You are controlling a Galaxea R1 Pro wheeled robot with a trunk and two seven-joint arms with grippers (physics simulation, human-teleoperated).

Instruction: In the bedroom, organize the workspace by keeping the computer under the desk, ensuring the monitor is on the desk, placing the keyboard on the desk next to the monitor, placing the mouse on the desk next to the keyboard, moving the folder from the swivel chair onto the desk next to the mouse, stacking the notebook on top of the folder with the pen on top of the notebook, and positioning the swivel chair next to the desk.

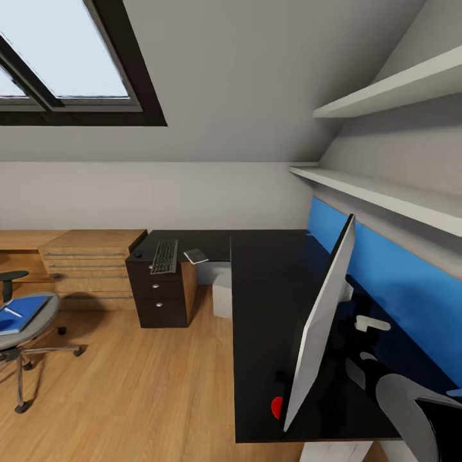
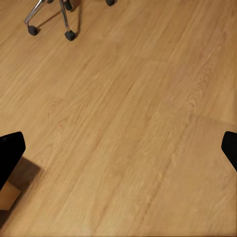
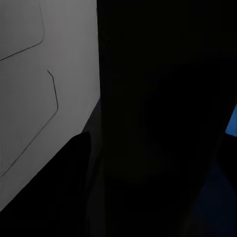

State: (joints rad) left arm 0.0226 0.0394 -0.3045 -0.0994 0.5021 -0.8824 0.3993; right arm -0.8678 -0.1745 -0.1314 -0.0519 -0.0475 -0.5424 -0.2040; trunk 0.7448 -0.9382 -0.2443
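Looking down, I see the monitor and the black table | keyboard, notebook on its far end | blue folder on the swivel chair | left hand spread wide over the floor | right hand: I cannot tell.

An attic bedroom set up as a home office. The ceiling slopes down over the desk, with a dark-framed skylight cut into it up and to the left of the desk. The desk is L-shaped with a black top, black drawers under its far left end and a blue panel along its right side. Two white shelves run along the wall above that panel. A light-wood chest stands just left of the desk, and a swivel chair sits well to its left on the wood floor.
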